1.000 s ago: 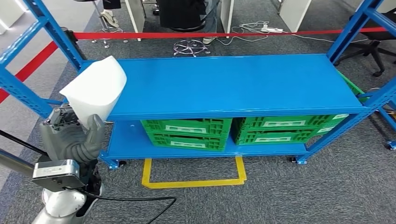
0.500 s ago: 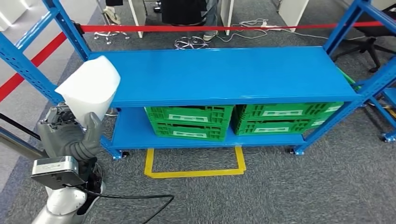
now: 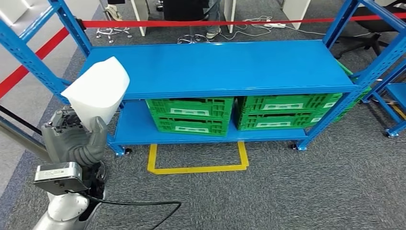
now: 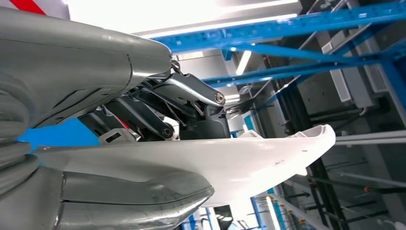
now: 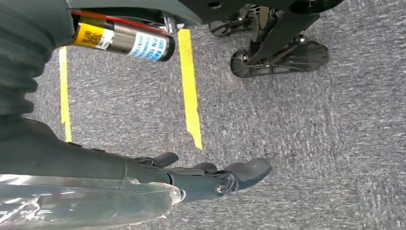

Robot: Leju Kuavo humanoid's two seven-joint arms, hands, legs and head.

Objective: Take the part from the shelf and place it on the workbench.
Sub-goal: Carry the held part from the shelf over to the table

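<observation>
Up front, white part (image 3: 98, 91) in left hand (image 3: 74, 143) — beside shelf (image 3: 215, 67) edge (right hand (image 5: 206, 179) loose).

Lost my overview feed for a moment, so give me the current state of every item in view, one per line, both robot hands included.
Left robot hand: raised, gripping the white part.
White part: held in the air, off the shelf.
Right robot hand: hanging over the carpet, holding nothing, fingers extended.
Blue shelf: top level bare.
Green crates: four, in two stacks side by side on the lower level.
</observation>
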